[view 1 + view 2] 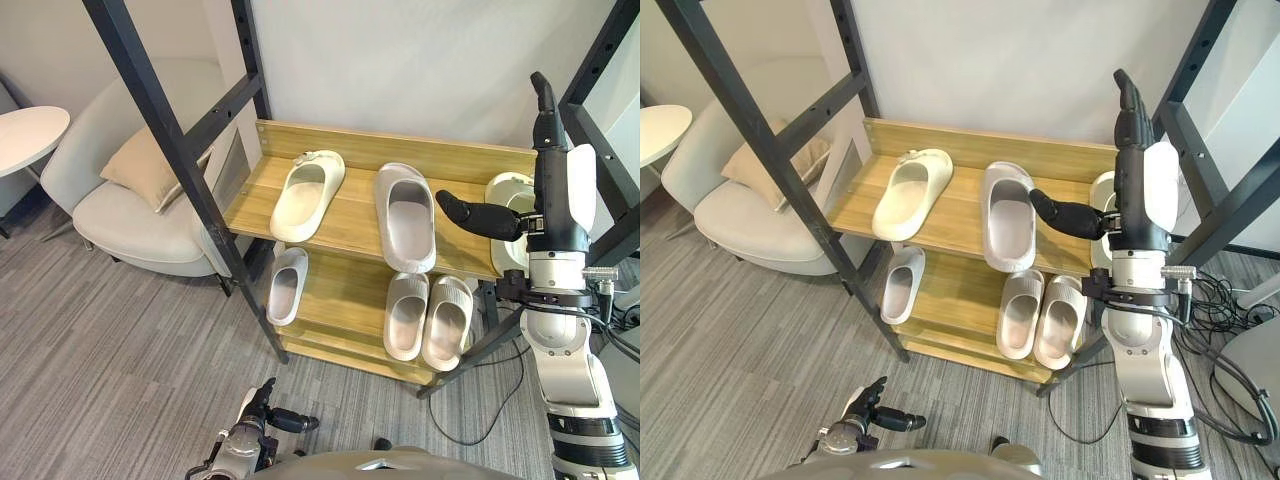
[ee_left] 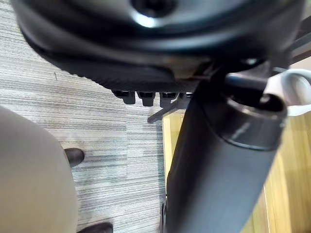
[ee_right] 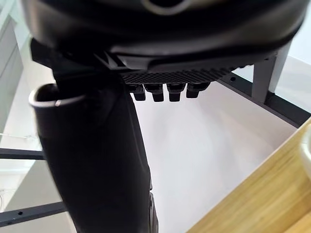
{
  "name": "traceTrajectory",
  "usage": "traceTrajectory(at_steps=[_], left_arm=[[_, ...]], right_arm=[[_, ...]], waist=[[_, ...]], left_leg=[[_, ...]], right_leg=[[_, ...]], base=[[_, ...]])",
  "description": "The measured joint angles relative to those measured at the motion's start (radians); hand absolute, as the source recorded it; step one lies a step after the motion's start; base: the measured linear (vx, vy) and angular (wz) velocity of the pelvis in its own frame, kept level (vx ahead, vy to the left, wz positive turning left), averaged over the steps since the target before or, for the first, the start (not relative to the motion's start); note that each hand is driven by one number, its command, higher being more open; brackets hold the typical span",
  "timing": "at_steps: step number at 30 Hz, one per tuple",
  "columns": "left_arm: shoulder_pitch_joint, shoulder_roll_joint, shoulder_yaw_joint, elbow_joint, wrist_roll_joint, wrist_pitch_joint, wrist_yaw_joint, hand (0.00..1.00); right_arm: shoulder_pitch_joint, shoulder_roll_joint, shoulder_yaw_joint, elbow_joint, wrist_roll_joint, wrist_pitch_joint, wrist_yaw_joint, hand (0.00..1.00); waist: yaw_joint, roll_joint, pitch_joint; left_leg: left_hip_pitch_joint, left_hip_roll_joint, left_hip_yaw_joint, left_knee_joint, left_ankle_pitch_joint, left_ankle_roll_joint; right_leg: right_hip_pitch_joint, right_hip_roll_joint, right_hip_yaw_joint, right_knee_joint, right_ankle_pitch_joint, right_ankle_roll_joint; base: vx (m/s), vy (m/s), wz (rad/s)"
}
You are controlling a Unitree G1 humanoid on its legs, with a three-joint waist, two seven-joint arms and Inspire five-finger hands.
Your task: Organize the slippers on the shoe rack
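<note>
The wooden shoe rack [image 1: 350, 232] has three shelves. On the top shelf lie a cream slipper [image 1: 308, 194], a grey slipper [image 1: 405, 215] and, at the right end, a second cream slipper [image 1: 506, 190] partly hidden behind my right hand [image 1: 550, 180]. That hand is raised upright above the shelf's right end, open, with straight fingers and its thumb [image 1: 1068, 216] pointing left, holding nothing. The middle shelf carries a small grey slipper [image 1: 287, 285] and a beige pair [image 1: 428, 318]. My left hand [image 1: 262, 410] hangs low over the floor in front of the rack, open and empty.
Black slanted frame posts [image 1: 170, 140] stand in front of the rack's left side and another at the right [image 1: 600, 60]. A light armchair [image 1: 140, 215] with a tan cushion [image 1: 150, 165] and a round white table [image 1: 25, 135] stand to the left. Grey carpet lies before the rack.
</note>
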Motion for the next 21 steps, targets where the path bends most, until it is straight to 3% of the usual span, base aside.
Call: traceTrajectory(at_steps=[16,17,21], left_arm=[[-0.003,0.006,0.000,-0.006,0.000,0.000,-0.012,1.00],[-0.003,0.008,0.000,-0.007,0.000,0.000,-0.012,1.00],[-0.003,0.013,0.000,-0.009,0.000,0.000,-0.014,1.00]], right_arm=[[-0.010,-0.035,0.105,0.103,0.002,0.010,0.036,1.00],[-0.014,-0.037,0.110,0.104,0.002,0.010,0.036,0.00],[-0.042,-0.054,0.122,0.129,0.003,0.010,0.037,0.00]], waist=[[0.001,-0.015,0.007],[0.001,-0.017,0.008],[0.001,-0.027,0.008]], left_leg=[[-0.020,-0.003,-0.010,0.000,-0.007,0.004],[-0.021,-0.003,-0.010,0.000,-0.007,0.004],[-0.030,-0.004,-0.014,0.002,-0.007,0.004]], right_leg=[[0.001,0.001,-0.013,-0.030,0.006,0.003],[0.001,0.000,-0.014,-0.030,0.006,0.003],[-0.004,0.000,-0.017,-0.035,0.009,0.003]], base=[[0.01,0.003,0.02],[0.00,0.000,0.00],[0.00,0.005,0.02]])
